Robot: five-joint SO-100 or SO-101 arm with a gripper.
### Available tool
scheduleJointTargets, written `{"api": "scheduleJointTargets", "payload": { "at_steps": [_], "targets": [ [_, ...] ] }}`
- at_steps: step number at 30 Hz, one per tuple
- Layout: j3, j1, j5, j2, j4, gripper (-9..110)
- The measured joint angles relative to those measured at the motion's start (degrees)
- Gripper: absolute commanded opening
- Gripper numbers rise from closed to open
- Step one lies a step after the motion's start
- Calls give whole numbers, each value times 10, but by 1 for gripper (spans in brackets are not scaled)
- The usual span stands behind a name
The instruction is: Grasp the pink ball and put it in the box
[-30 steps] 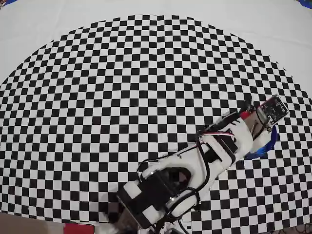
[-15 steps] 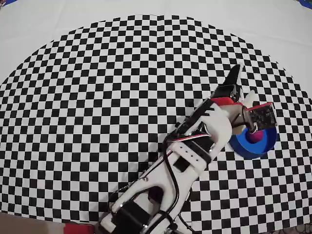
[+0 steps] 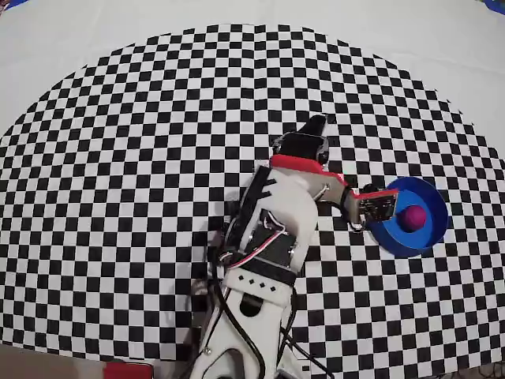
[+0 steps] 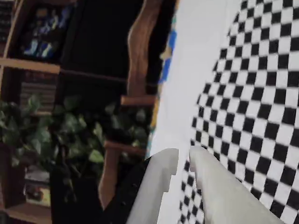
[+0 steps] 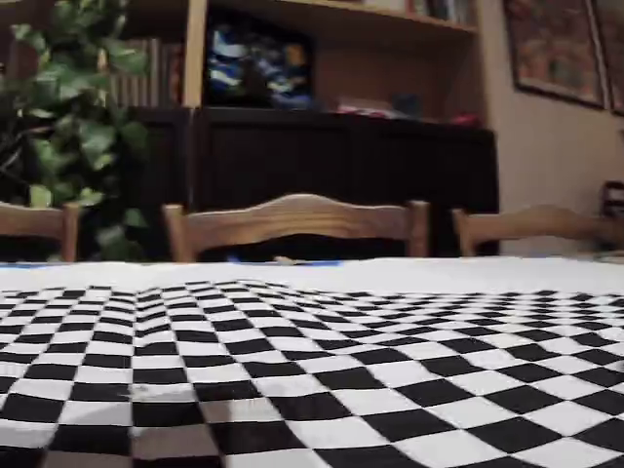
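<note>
The pink ball lies inside the round blue box at the right of the checkered cloth in the overhead view. My gripper is raised well left of the box and points toward the far side of the table, holding nothing. In the wrist view its two pale fingers stand a narrow gap apart around the gripper, with only cloth showing between them. The wrist view shows neither ball nor box. The fixed view shows none of these things.
The black-and-white checkered cloth covers most of the table, with plain white cloth round it. Wooden chairs, a leafy plant and dark shelving stand beyond the far edge.
The arm swung left, away from the box, and pulled back and up. The ball, hidden under the gripper a second ago, now lies in the box. The jaws have narrowed.
</note>
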State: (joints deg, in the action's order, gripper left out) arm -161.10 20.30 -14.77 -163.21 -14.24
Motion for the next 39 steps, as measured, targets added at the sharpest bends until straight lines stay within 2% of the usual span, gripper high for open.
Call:
{"api": "scheduleJointTargets", "payload": {
  "at_steps": [7, 20, 27, 39],
  "targets": [
    [-69, -75, 51, -98, -82, 0],
    [-149, -168, 68, -198, -192, 0],
    [-152, -192, 68, -221, -280, 0],
    [-167, -202, 70, -221, -329, 0]
  ]
}}
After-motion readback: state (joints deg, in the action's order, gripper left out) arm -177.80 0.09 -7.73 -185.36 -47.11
